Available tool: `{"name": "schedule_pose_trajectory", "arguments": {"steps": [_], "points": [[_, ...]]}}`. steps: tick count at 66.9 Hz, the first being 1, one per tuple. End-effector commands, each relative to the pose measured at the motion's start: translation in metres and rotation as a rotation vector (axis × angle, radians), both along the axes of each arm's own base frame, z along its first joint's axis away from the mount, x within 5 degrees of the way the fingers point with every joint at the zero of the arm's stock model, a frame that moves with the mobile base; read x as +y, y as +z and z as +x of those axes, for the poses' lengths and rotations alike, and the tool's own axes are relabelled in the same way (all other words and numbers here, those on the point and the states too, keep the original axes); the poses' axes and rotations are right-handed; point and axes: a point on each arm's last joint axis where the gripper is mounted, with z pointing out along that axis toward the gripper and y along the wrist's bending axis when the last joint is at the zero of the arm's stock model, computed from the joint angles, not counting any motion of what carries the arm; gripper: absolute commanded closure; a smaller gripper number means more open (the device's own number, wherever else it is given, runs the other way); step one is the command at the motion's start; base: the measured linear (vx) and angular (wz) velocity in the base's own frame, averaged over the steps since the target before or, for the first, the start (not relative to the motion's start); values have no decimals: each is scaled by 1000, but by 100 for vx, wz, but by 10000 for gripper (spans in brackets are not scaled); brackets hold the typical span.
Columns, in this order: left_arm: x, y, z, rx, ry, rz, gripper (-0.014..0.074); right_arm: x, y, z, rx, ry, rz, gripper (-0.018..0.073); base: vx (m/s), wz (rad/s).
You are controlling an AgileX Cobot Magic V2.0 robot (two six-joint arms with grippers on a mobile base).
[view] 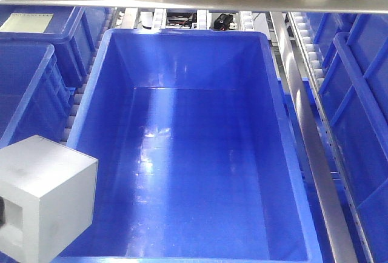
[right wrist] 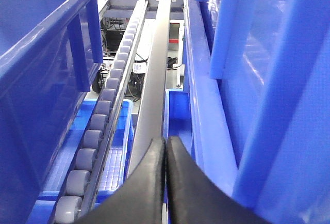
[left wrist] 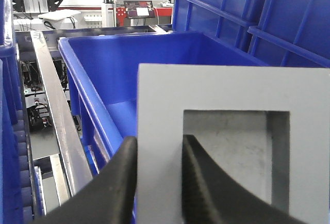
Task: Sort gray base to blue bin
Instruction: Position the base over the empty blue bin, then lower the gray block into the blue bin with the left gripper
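At the blue bin (view: pixel 182 57) rim, gray base (view: pixel 45 196) clamped in left hand (left wrist: pixel 159 149); right hand (right wrist: pixel 165 149) pressed together.

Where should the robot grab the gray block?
Grip the gray block by the wall beside its square pocket, coming at that open face: one finger fits inside, one outside. The left gripper pinches it this way.

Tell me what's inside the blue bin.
Nothing visible: the blue bin shows only bare glossy floor and walls. The gray base sits in front of its near-left corner, hiding that part of the floor.
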Motion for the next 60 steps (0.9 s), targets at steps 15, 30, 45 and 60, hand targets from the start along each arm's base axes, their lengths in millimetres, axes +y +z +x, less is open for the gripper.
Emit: {"name": "schedule_pose_trajectory", "arguments": {"steps": [15, 30, 45, 60], "points": [[-2, 19, -2, -108, -35, -65, 603, 0, 6, 0, -80, 2, -21, 564, 0, 0], [-2, 20, -2, -110, -36, -66, 603, 0, 6, 0, -80, 2, -21, 564, 0, 0], [-3, 23, -3, -131, -47, -104, 603, 0, 6, 0, -80, 2, -21, 564, 0, 0], [-15, 51, 15, -133, -64, -116, 594, 0, 6, 0, -80, 2, -21, 564, 0, 0]]}}
